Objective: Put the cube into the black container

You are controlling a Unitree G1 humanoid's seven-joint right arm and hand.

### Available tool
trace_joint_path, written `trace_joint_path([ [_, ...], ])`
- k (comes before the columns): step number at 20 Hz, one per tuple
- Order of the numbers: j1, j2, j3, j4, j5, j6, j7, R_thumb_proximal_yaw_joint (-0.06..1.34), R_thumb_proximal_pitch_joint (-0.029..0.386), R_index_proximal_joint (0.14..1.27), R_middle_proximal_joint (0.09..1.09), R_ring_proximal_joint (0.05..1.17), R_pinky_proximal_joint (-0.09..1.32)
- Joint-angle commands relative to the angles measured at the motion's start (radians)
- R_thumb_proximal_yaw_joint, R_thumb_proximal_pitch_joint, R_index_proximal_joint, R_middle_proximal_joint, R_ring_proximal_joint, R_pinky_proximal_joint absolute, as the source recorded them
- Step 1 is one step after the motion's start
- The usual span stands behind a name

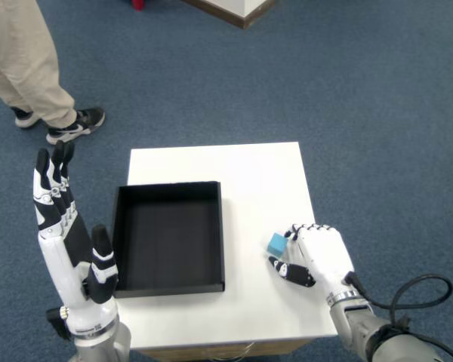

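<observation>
Cube (277, 243): small, blue, likely light and rigid; sits at the right hand's (317, 256) curled fingertips, apparently gripped between fingers and thumb. Best pinched on opposite flat faces. Black container (168, 237): left of hand.

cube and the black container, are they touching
Apart. The head view shows a strip of bare white table between the cube and the black container; the cube sits at the right hand.

Blue carpet (347, 98); white table (245, 170); person's legs (30, 68) (top left).
</observation>
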Motion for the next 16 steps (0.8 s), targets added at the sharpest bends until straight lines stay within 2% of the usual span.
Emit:
trace_joint_path([
  [1,-0.03,-0.008,0.005,0.019,0.001,0.02,-0.01,0.62,0.013,0.64,0.68,0.63,0.64],
  [16,-0.04,-0.007,0.006,0.016,0.0,0.007,-0.006,0.66,0.043,0.71,0.68,0.64,0.65],
])
